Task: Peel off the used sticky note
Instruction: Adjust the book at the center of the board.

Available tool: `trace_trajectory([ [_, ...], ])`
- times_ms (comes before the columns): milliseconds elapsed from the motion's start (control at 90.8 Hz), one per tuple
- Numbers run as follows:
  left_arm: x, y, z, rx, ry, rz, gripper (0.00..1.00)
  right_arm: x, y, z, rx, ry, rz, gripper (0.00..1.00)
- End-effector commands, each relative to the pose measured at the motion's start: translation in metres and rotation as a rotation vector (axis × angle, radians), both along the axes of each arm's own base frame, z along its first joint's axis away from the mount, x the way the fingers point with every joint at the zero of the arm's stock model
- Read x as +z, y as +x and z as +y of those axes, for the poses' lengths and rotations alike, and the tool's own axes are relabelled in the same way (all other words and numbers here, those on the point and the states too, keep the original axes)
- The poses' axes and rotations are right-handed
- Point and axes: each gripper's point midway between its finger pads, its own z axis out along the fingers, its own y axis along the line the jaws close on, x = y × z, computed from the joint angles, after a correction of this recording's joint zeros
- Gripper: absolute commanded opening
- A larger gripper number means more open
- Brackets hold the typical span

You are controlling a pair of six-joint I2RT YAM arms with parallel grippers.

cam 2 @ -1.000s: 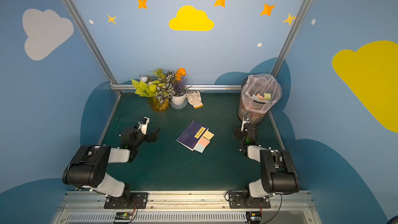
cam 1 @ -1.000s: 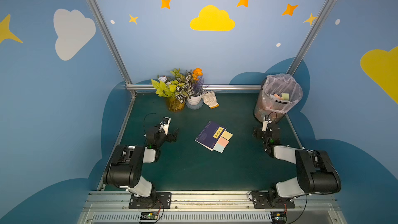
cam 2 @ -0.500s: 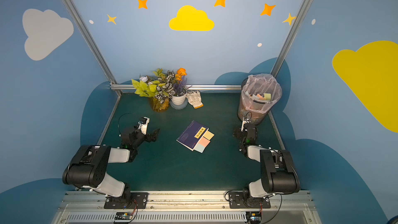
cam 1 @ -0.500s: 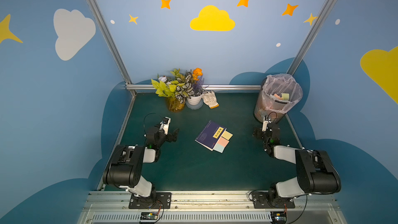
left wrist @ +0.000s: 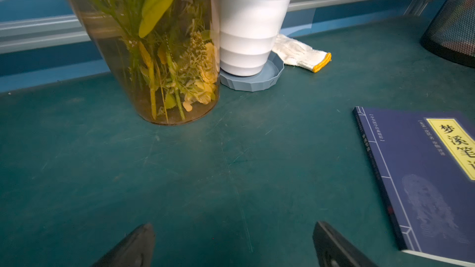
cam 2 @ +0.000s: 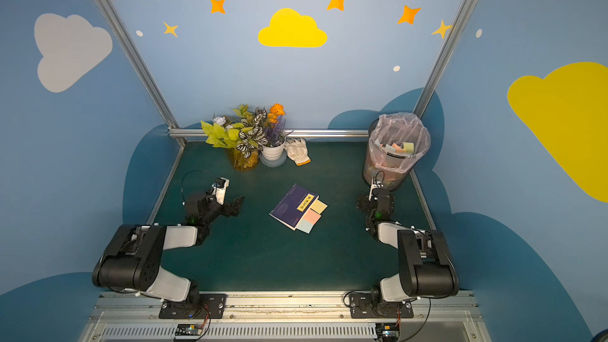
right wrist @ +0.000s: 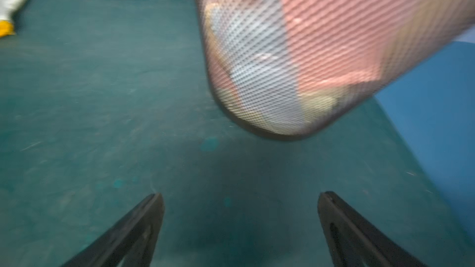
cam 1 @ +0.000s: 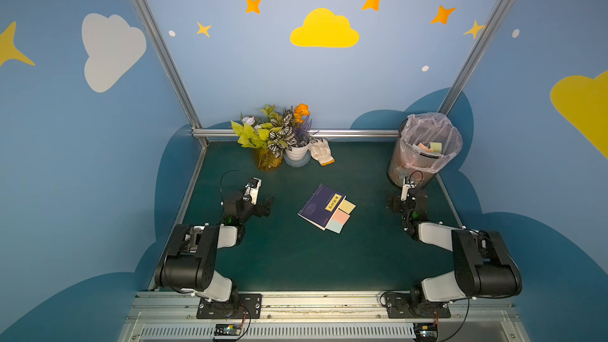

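Note:
A dark blue book with a yellow title label lies at the middle of the green table. Three sticky notes poke out from its right edge: a yellow sticky note, a pink one and a pale blue one. I cannot tell which of them is used. My left gripper rests low, left of the book, open and empty; the book's cover shows in the left wrist view. My right gripper sits far right of the book, open and empty.
A mesh trash bin with a plastic liner and discarded notes stands just beyond the right gripper, in the upper right of the blurred right wrist view. At the back stand a glass vase, a white pot on a saucer and a work glove.

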Motion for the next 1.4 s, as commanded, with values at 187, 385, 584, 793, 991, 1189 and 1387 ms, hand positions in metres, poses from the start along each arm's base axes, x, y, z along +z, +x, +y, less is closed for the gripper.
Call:
trace_trajectory([
  [187,0.011,-0.022,-0.052,-0.311,0.326,0.413,0.99,0.08,-0.016,-0.018,-0.456,0.396,0.106,0.98],
  [385,-0.02,-0.04,-0.079,-0.371,0.552,0.449,0.92,0.064,-0.009,0.066,-0.157,0.547,0.297,0.98],
  [584,-0.047,-0.022,-0.083,-0.305,0.655,0.512,0.78,0.04,-0.021,0.148,0.11,0.548,0.447,0.97],
  [793,-0.058,-0.001,-0.088,-0.29,0.683,0.523,0.73,0.026,-0.021,0.184,0.221,0.571,0.562,0.88],
  [991,-0.079,-0.005,-0.095,-0.323,0.706,0.574,0.72,0.004,-0.009,0.218,0.317,0.627,0.724,0.82],
  [1189,-0.099,-0.023,-0.109,-0.403,0.743,0.624,0.73,-0.013,0.016,0.237,0.342,0.658,0.793,0.84],
  [1387,-0.103,-0.052,-0.122,-0.518,0.726,0.66,0.74,-0.037,0.027,0.257,0.381,0.691,0.869,0.84],
])
